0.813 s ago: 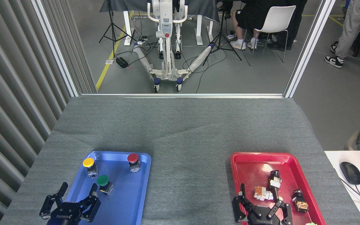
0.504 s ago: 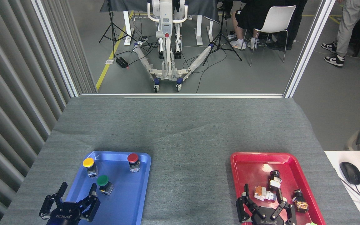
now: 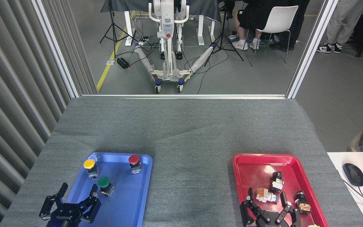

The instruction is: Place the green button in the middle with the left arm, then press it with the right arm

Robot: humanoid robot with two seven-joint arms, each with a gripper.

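Your left gripper (image 3: 74, 197) has its fingers spread and holds nothing, low over the near-left corner of the blue tray (image 3: 128, 208). The green button (image 3: 105, 185) stands upright in that tray just beyond and to the right of those fingers, not touching them, so this arm is by far the nearer. Your right gripper (image 3: 268, 201) is also spread and empty, over the red tray (image 3: 247, 164). The middle (image 3: 191, 189) lies bare between the trays.

The green button (image 3: 104, 184) sits in the blue tray (image 3: 131, 201), just beyond the open left end effector (image 3: 78, 190).
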